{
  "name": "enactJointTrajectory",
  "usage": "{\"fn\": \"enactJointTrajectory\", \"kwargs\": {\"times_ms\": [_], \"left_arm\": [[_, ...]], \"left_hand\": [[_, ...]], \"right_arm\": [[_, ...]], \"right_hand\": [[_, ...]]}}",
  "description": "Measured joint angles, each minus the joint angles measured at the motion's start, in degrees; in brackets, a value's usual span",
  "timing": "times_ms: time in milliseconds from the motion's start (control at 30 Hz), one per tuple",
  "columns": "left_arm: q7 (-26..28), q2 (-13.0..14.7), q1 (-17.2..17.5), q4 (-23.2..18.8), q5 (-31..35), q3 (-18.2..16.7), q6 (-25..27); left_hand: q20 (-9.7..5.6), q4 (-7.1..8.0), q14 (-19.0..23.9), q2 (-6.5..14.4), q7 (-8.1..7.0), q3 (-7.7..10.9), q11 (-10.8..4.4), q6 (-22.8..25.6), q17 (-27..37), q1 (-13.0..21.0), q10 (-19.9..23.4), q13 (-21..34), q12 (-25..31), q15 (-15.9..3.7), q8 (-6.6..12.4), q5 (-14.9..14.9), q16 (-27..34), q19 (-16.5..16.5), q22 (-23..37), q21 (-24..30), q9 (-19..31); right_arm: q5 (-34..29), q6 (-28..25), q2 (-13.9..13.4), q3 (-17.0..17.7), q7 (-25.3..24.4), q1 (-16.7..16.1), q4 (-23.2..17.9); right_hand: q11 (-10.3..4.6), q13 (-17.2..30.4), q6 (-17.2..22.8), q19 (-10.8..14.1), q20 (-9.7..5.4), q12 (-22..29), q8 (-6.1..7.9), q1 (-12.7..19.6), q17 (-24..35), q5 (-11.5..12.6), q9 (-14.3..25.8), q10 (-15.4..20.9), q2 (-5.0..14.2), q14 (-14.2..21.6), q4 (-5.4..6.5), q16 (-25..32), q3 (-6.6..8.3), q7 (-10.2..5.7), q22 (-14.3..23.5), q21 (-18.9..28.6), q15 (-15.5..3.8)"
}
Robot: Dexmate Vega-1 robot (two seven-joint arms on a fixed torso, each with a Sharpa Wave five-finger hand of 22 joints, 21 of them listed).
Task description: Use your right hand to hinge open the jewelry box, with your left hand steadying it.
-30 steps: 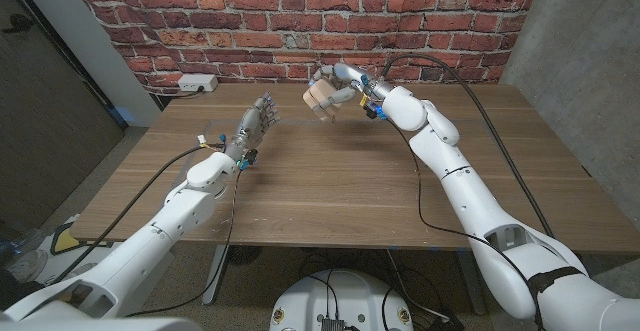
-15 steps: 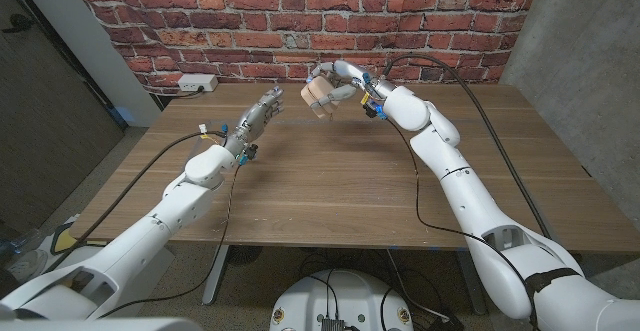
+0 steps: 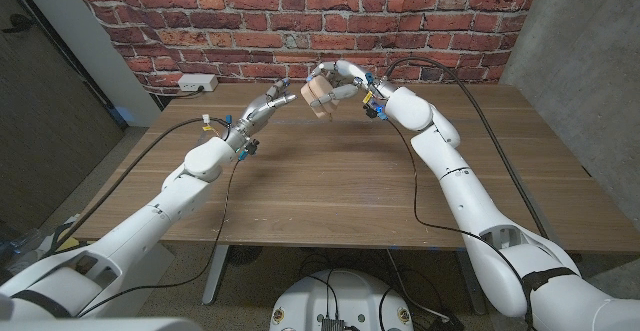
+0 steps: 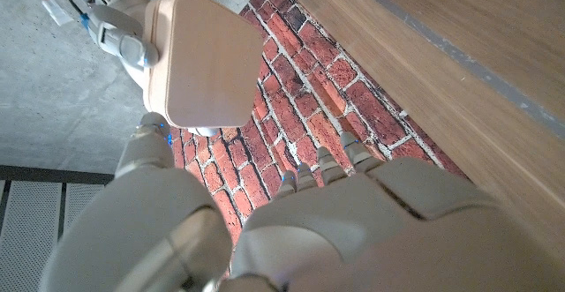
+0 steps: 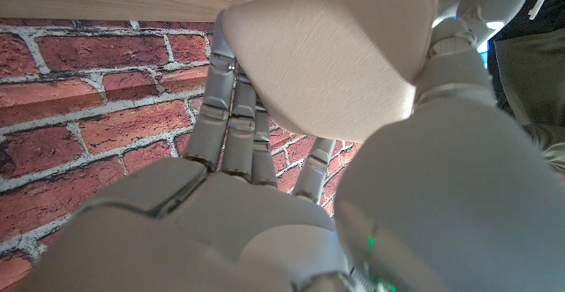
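Robot hand on your right (image 3: 338, 83) grips the closed box (image 3: 317, 98) in the air over the surface's (image 3: 330, 181) far edge, while your left robot hand (image 3: 262, 111), fingers apart and empty, hangs just beside it, so steadying and opening remain.

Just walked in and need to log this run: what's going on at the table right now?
The robot's right hand grips a small pale jewelry box, holding it up over the far side of the wooden table, near the brick wall. The box looks closed. The left hand reaches toward it with fingers extended, close to the box but not clearly touching it. So the box is held and the steadying hand isn't on it yet.
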Motion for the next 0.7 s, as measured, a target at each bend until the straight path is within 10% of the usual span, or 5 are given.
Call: {"fn": "enactJointTrajectory", "kwargs": {"times_ms": [700], "left_arm": [[-3.7, 0.6, -6.4, 3.6, 1.5, 4.3, -1.5]], "left_hand": [[2.75, 0.38, 2.9, -0.6, 1.35, -0.37, 2.56, -0.3, 1.8, 4.3, 2.5, 1.3, 2.2, 2.48, 0.27, 0.5, 2.8, -0.3, 0.5, -0.9, 0.8]], "right_arm": [[9.6, 4.3, 0.9, 1.2, 4.1, 1.5, 4.3]], "right_hand": [[0.09, 0.5, 0.4, 0.0, 0.0, -0.5, 0.0, -0.1, 0.5, 0.9, -0.2, 0.5, 0.07, 0.0, 0.0, 0.0, 0.0, -0.01, -0.5, 1.2, -0.05]]}}
